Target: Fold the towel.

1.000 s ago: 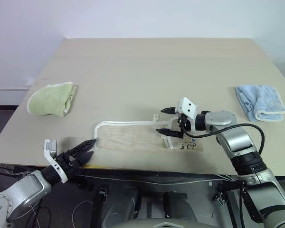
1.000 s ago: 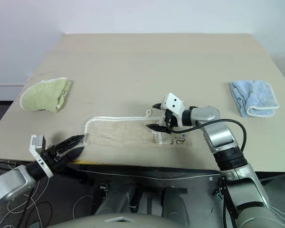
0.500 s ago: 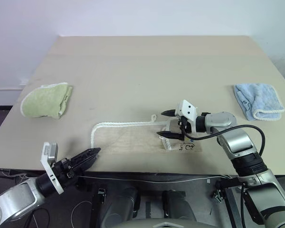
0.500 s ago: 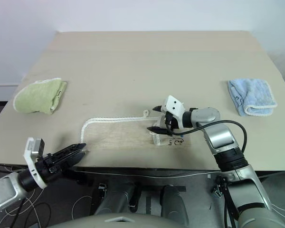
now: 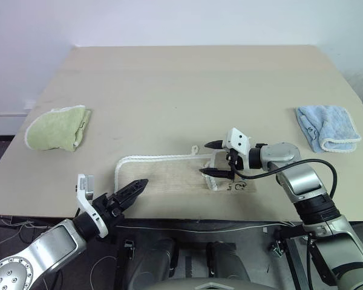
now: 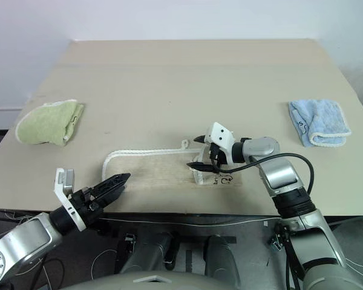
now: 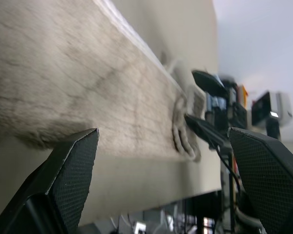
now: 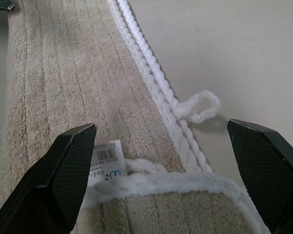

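While the beige towel point(image 5: 169, 174) lies flat, both grippers gape empty: right gripper point(image 5: 209, 158) at its three-o'clock end, left gripper point(image 5: 135, 187) at seven.

Robot test lab, not home. Bare beige bench point(image 5: 187, 84) against plain white wall point(image 5: 169, 21). Loose cables point(image 5: 24, 226) and metal frame parts under bench front edge. Folded towels, green point(image 5: 57, 127) and blue point(image 5: 327, 128), laid well apart like test props.

L pincer point(image 5: 133, 186) open, low; R pincer point(image 5: 210, 158) open, pointing left, prob. level.
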